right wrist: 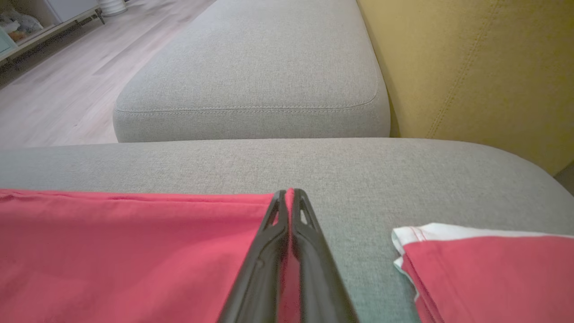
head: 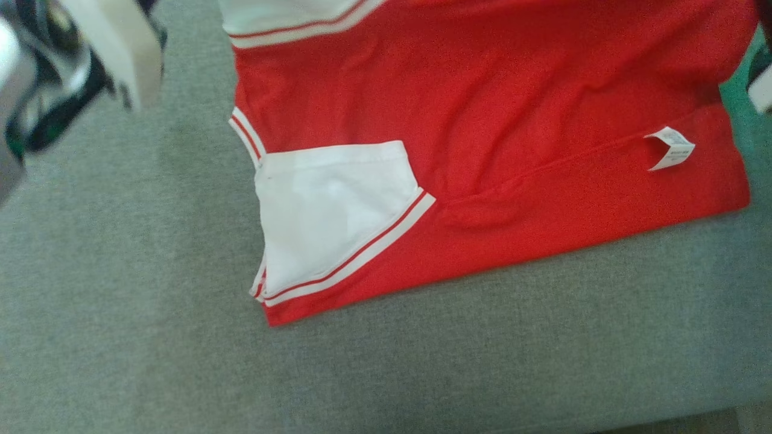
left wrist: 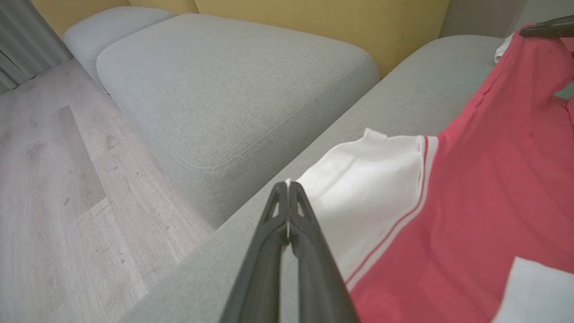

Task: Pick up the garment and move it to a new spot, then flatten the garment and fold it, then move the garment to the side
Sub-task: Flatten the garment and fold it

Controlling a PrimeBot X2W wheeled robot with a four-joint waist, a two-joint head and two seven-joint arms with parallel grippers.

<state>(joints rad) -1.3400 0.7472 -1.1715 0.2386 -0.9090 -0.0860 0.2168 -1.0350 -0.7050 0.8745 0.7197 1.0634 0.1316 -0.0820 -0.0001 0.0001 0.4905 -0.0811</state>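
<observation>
Garment (head: 512, 108), red w/ white sleeve (head: 319, 205), lies spread on grey cushion (head: 151, 301) in head view, toward cushion's far side & right edge. Small curled white label (head: 670, 147) sits nr its right end. Blurred left arm (head: 72, 60) at upper left.

Left wrist view: left gripper (left wrist: 287, 183) has fingers pressed together, pinching edge of a white sleeve nr cushion's edge. Wood floor (left wrist: 54, 202) & 2nd grey cushion (left wrist: 224, 89) lie beyond.

Right wrist view: right gripper (right wrist: 290, 192) also closed tight, thin red fabric caught btwn fingers at the red hem. Folded red-white part lies just beside on cushion, yellow backrest (right wrist: 484, 67) behind.
</observation>
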